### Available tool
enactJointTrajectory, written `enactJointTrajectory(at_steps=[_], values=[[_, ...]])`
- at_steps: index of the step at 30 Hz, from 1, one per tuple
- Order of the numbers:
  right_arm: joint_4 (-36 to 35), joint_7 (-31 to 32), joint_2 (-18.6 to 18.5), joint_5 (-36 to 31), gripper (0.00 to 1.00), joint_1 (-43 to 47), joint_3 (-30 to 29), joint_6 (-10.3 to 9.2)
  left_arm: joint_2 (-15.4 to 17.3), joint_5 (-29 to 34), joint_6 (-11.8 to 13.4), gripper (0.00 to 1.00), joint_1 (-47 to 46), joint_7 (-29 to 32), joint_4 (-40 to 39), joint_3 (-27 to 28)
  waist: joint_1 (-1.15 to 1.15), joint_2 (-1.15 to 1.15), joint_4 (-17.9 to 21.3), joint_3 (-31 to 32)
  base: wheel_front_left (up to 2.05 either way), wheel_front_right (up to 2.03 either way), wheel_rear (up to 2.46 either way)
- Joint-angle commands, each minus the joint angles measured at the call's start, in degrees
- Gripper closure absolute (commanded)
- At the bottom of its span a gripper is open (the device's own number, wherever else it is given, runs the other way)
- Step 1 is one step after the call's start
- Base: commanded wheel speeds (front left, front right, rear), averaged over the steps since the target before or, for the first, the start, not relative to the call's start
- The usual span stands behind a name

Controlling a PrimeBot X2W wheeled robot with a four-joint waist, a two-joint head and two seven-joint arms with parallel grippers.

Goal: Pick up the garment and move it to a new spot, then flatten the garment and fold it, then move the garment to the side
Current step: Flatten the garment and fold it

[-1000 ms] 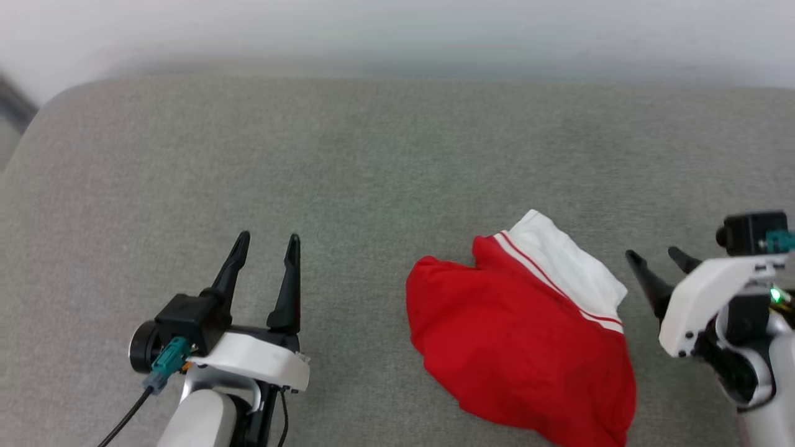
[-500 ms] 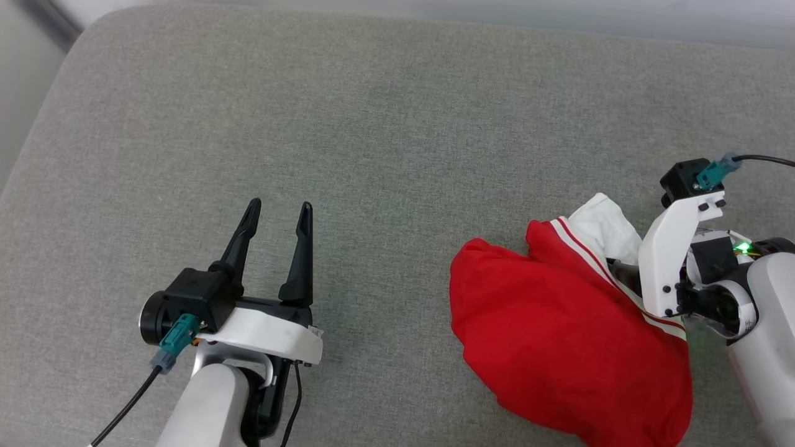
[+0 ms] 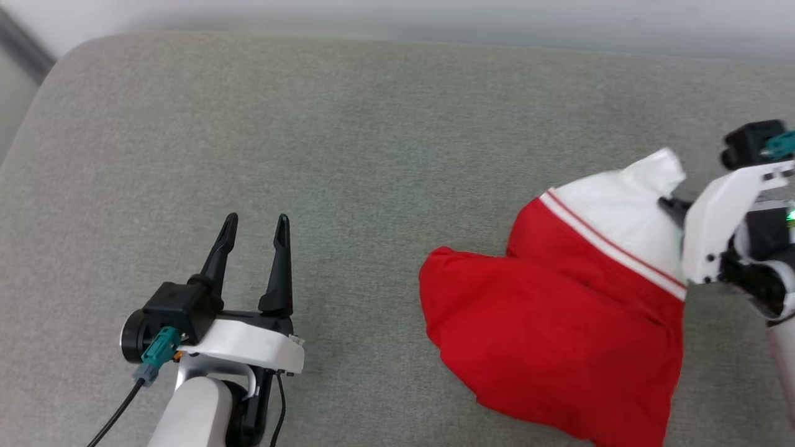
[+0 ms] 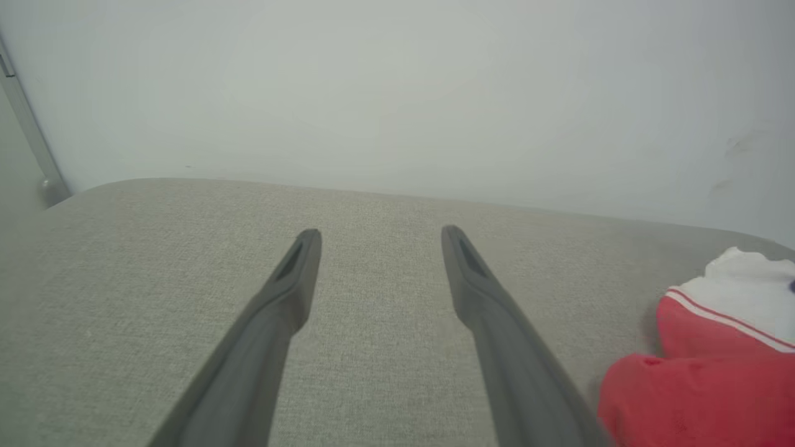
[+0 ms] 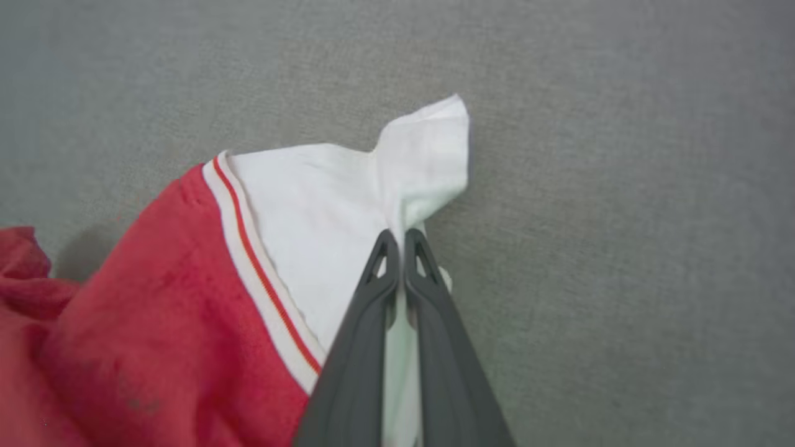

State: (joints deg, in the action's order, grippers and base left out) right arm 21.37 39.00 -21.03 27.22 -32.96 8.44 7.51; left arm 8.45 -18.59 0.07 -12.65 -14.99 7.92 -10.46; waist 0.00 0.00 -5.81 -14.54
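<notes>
The garment (image 3: 559, 335) is a crumpled red shirt with a white, stripe-edged part, lying at the right of the grey cushion. Its white part (image 5: 323, 205) is lifted and pulled taut. My right gripper (image 5: 400, 239) is shut on that white cloth, which pinches into a peak between the fingertips; in the head view the right gripper (image 3: 672, 208) shows at the shirt's upper right. My left gripper (image 3: 253, 223) hovers open at the lower left, well apart from the shirt, with nothing between its fingers (image 4: 298, 273). The garment (image 4: 714, 366) edges into the left wrist view at the lower right.
The grey fabric cushion (image 3: 348, 155) stretches wide to the left and behind the shirt. Its rounded far-left corner (image 3: 56, 68) meets a pale wall (image 4: 397, 93) behind, with a dark strip (image 3: 22, 37) at the far left.
My right gripper has closed on the white part of the shirt and raised it, pulling the cloth up and to the right. The head camera has shifted. The left gripper stays open.
</notes>
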Motion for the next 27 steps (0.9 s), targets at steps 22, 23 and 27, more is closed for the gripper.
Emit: enactJointTrajectory(at_steps=[22, 23, 27], values=[[-0.86, -12.69, 14.11, -13.27, 0.00, 23.37, -29.85, -0.03, 1.55, -0.42, 1.01, 0.00, 2.80, 0.12, 0.38, 0.75, 0.00, 0.00, 4.79, 2.65, 0.00, 0.00, 0.00], [-1.75, -14.82, 14.44, -13.47, 0.00, 23.21, -29.58, -0.03, 1.60, -0.46, 0.97, 0.00, 2.97, 0.23, 0.48, 0.73, 0.00, 0.00, 4.82, 3.04, 0.00, 0.00, 0.00], [-5.25, -22.86, 15.33, -15.44, 0.00, 24.01, -28.36, -0.04, 1.92, -0.76, 1.30, 0.00, 3.86, 0.60, 0.76, 0.71, 0.00, 0.00, 4.69, 4.97, 0.00, 0.00, 0.00]])
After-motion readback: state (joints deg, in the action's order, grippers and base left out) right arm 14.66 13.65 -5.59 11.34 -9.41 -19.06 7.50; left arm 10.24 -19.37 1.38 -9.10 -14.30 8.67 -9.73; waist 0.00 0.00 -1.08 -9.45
